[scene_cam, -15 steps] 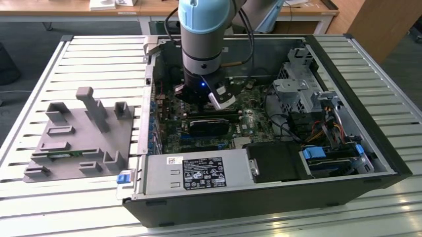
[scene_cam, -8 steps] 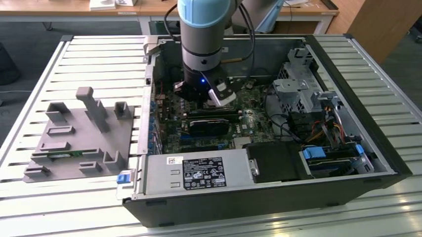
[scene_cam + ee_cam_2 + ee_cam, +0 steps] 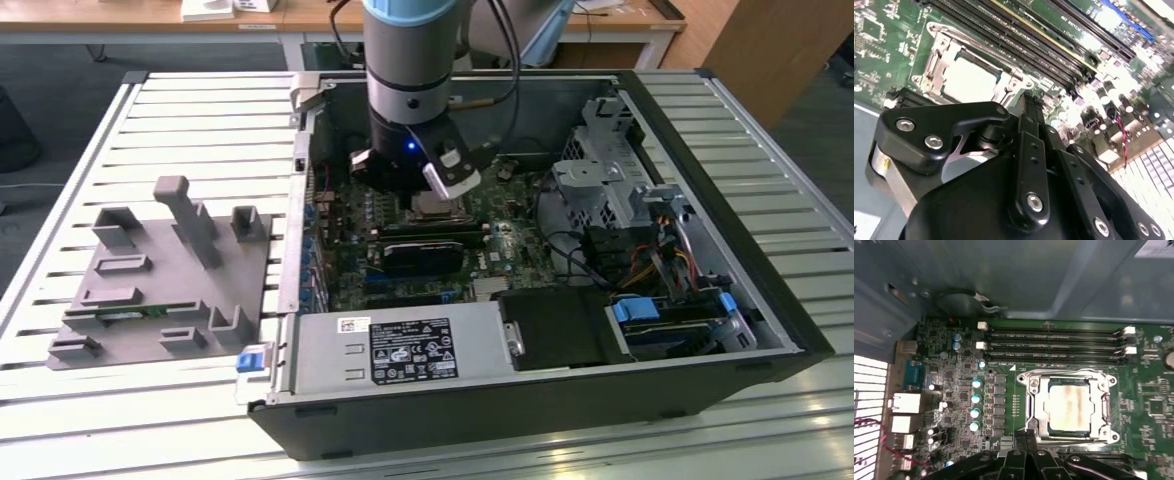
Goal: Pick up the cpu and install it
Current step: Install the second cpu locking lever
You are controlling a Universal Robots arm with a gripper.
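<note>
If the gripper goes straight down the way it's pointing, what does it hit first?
Most likely the motherboard just beside the cpu's socket frame; the gripper hangs by the frame's corner. Depth is unclear, so the frame's near edge could come first.

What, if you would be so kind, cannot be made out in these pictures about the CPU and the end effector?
- Exterior view: the socket is partly hidden behind the end effector, so the chip cannot be seen clearly there.
- Both wrist views: the cpu sits in the socket frame, but glare washes out its top.
- Both wrist views: the fingertips are hidden by the end effector's own black linkage.
</note>
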